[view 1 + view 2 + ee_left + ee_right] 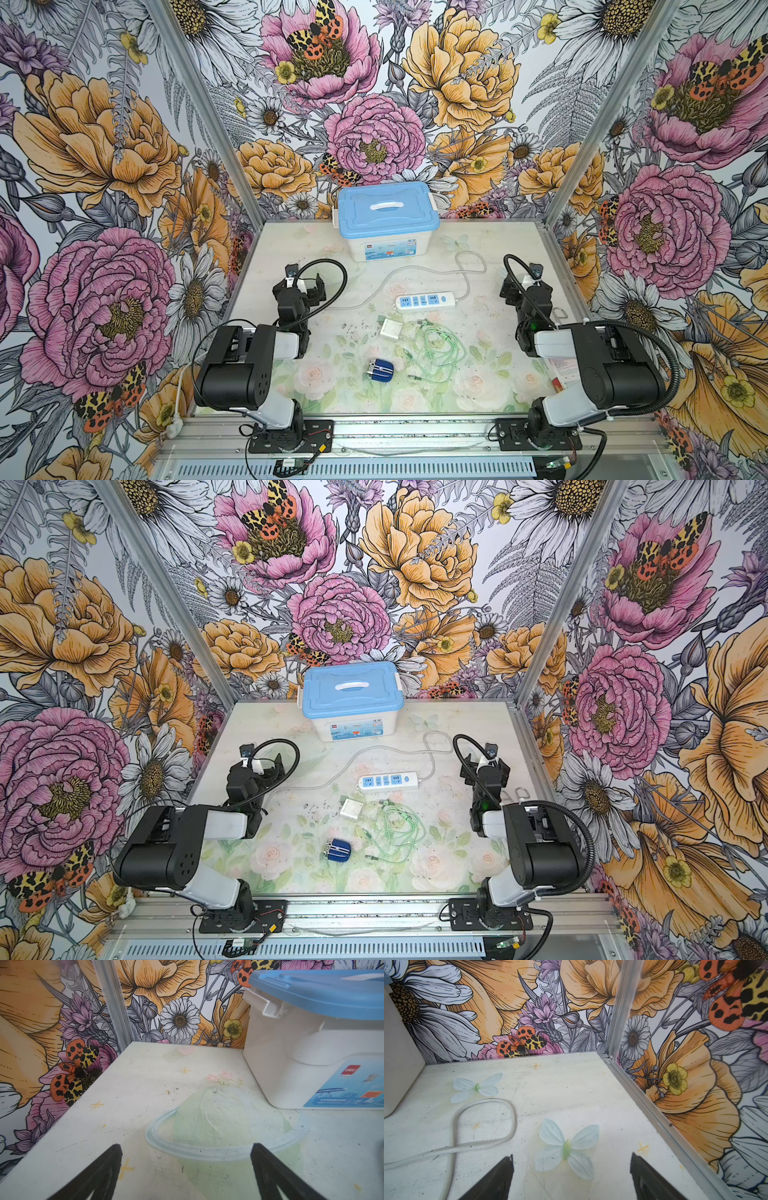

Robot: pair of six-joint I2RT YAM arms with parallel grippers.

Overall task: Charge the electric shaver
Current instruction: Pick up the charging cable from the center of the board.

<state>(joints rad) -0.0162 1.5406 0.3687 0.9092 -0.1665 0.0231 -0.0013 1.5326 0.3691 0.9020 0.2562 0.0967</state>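
Blue-bodied, one electric shaver (380, 370) lies near one charger block (391, 329); left gripper (186, 1147) and right gripper (572, 1156) gape empty.

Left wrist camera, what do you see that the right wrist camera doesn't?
Only the left wrist view shows the blue lid and the printed label under it. Only the right wrist view shows the looped white cord. Both show open black jaws, the left gripper there and the right gripper here, plus the pale table and flowered walls.
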